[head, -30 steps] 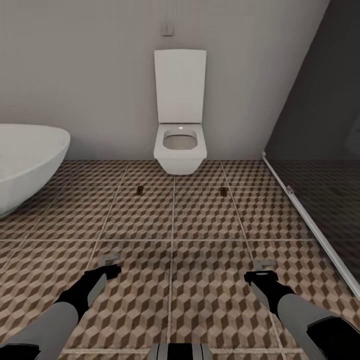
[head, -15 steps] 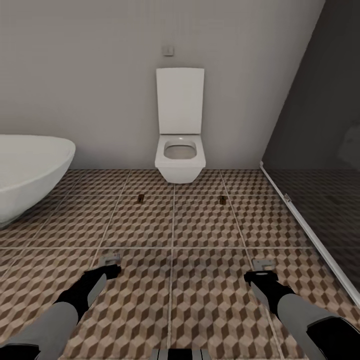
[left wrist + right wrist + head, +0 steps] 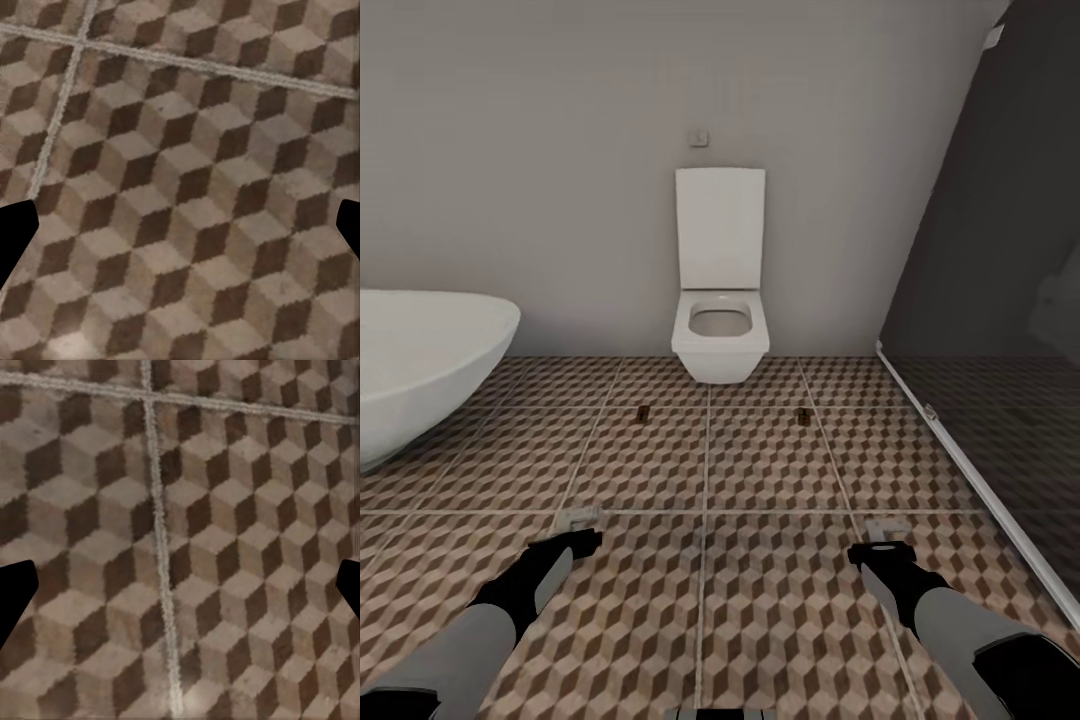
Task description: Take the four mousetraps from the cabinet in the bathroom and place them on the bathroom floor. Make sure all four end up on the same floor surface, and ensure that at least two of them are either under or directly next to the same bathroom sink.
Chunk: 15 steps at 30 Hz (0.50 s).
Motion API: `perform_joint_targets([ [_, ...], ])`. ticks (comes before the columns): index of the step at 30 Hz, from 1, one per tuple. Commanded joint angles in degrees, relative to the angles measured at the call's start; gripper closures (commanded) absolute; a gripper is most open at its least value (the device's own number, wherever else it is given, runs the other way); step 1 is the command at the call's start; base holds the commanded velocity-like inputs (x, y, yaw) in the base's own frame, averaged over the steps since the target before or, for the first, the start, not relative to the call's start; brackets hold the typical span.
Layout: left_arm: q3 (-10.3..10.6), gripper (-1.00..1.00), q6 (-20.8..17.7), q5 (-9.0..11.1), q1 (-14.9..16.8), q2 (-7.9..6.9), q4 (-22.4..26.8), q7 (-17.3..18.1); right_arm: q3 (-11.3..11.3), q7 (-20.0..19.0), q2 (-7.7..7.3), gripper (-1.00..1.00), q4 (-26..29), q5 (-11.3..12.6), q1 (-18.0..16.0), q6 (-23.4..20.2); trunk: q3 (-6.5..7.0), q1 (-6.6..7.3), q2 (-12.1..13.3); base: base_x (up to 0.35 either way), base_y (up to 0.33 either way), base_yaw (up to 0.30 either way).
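Two mousetraps lie on the bathroom floor in front of the toilet, one to the left and one to the right. They are tiny dark brown pieces, about a tile's width apart. My left gripper hangs open low over the patterned tiles at the near left, with nothing between its fingers. My right gripper is open and empty at the near right. Both wrist views look straight down on bare tiles, with black fingertips at the picture edges. The cabinet and the sink are out of view.
A white toilet stands against the far wall, straight ahead. An oval white bathtub sits at the left. A dark glass shower panel with a white floor rail runs along the right.
The whole head view has shifted: the toilet, tub and both mousetraps now look smaller and farther off, so the camera has drawn back. The arms keep the same pose.
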State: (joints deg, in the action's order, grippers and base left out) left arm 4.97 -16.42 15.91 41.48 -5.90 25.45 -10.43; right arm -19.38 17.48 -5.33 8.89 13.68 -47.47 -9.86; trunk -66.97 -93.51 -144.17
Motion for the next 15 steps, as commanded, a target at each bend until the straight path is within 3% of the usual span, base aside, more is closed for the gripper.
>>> perform_joint_targets([
  [1,0.48,-1.0,-0.25,0.59,0.0,-0.07,0.13,-0.47,-0.5,0.27,-0.04,-1.0,0.16,0.47,0.0,-0.42,0.18,0.03,0.0,0.0,0.0,0.0],
  [15,0.48,-1.0,-0.27,0.61,0.0,-0.07,0.12,-0.47,-0.54,0.27,-0.03,-1.0,0.16,0.47,0.0,-0.42,3.28,0.39,0.19,0.0,0.0,0.0],
])
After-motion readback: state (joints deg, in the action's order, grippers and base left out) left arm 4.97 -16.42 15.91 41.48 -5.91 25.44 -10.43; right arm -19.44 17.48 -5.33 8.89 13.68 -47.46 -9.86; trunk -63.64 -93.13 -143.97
